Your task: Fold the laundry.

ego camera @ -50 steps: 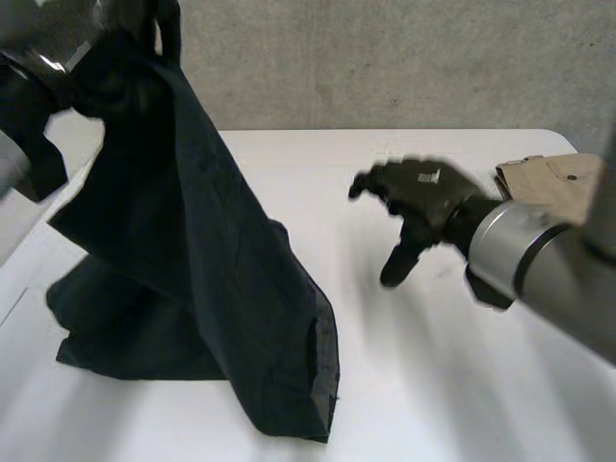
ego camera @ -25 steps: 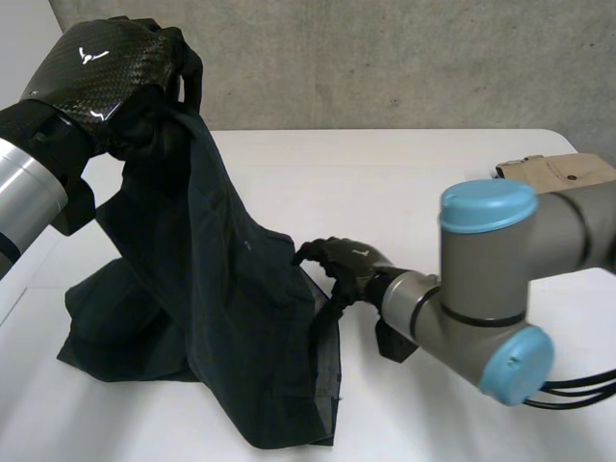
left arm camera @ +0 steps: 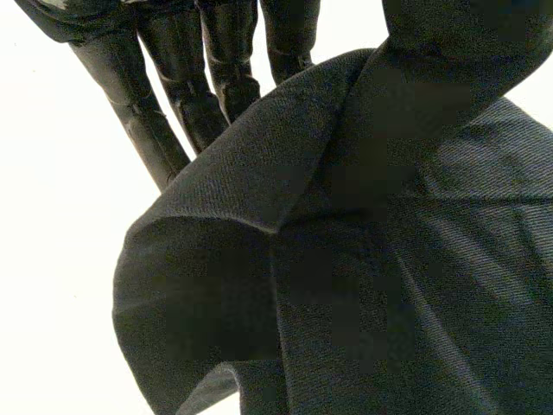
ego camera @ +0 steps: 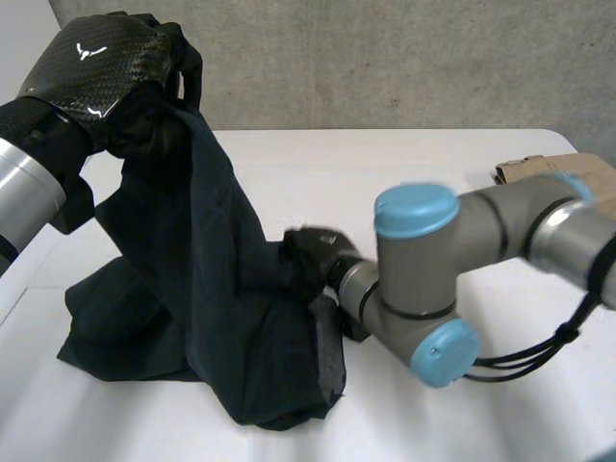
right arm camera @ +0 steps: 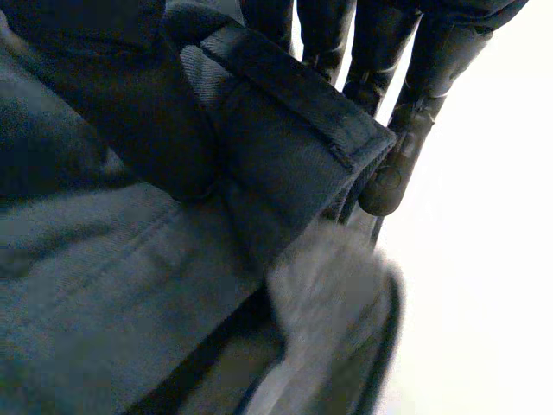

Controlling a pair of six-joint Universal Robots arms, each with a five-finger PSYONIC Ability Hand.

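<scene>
We record the left hand (ego camera: pixel 96 67) clenched on the dark garment (ego camera: pixel 212 289), holding its top aloft while the rest pools on the surface (ego camera: pixel 462 404). The right hand (ego camera: pixel 313 255), a second ago open and well apart, now pinches the hanging side edge. We judge spreading can begin.

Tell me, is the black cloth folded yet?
Not folded. The black cloth hangs bunched from the left hand, its lower part heaped on the table.
</scene>
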